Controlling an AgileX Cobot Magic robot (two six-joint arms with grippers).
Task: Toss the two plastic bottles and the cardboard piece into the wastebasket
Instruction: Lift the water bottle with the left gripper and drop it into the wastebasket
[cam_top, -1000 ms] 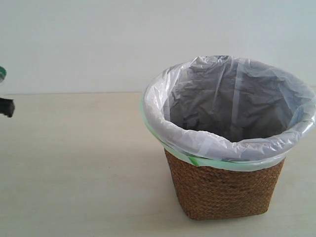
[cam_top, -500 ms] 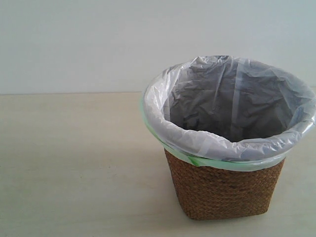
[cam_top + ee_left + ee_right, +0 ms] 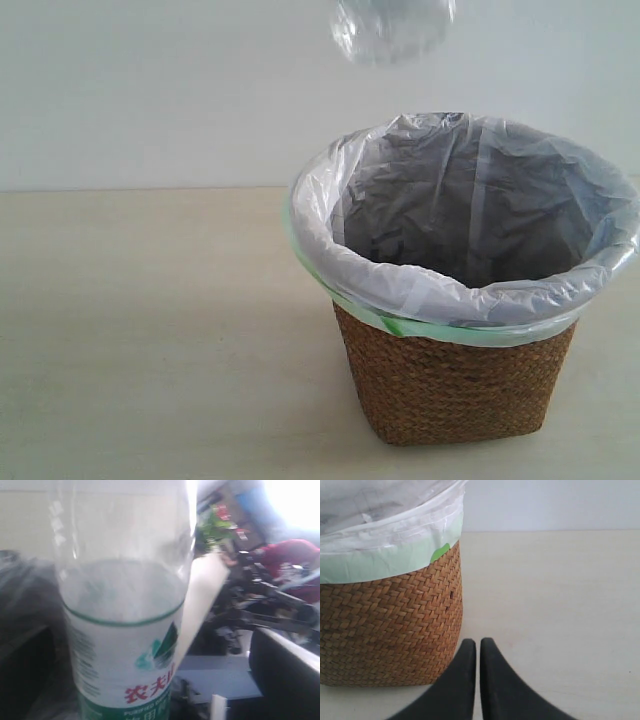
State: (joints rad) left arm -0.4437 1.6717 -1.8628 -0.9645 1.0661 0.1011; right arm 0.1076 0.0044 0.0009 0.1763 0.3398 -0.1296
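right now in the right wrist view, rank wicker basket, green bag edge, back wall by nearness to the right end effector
1. brown woven wicker wastebasket, beside the right end effector
2. green edge of its plastic liner, round the rim
3. pale back wall, far behind

Soft even light, blurred bottle [image 3: 392,28], blown-out wrist-view glare
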